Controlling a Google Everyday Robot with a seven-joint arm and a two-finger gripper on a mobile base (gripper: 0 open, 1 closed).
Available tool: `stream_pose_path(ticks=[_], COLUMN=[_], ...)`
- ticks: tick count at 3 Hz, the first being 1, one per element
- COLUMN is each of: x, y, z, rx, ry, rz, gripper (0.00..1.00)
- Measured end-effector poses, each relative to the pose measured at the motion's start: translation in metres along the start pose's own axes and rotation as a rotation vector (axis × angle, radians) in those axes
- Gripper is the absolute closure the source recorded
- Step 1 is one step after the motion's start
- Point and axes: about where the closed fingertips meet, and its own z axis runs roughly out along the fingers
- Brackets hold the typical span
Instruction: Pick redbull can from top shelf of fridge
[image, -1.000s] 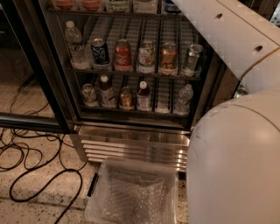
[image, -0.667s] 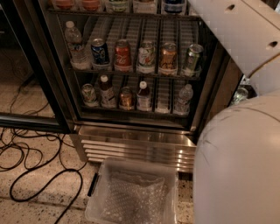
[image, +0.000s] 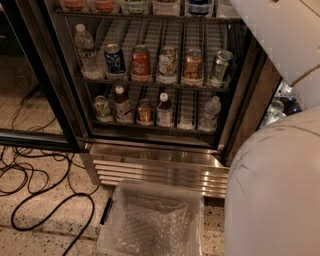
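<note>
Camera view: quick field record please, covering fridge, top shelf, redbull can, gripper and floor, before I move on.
fridge: door open, three wire racks in view
top shelf: drinks cut off by frame edge; redbull can not identifiable
gripper: out of view; only white arm at right
floor: clear plastic bin in front of fridge base

I see the fridge (image: 160, 167) in silvery slatted steel with dark door frames. On the middle rack (image: 155, 84): a blue can (image: 114, 60), a red can (image: 140, 62), an orange-gold can (image: 192, 65). Black cables (image: 93, 202) cross the speckled beige floor (image: 45, 245). My arm (image: 280, 30) is white; the end effector is out of view.
</note>
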Motion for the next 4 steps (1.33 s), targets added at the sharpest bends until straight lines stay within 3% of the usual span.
stream_pose_path(ticks=[1,3,4], x=[0.022,0.103,0.107], y=[0.007,0.033,0.036], z=[-0.020,-0.076,-0.077], rx=[-0.028,-0.115,-0.127], ry=[0.089,0.371,0.386], rz=[0.068,0.235,0.247], gripper=[1.00,1.00,1.00])
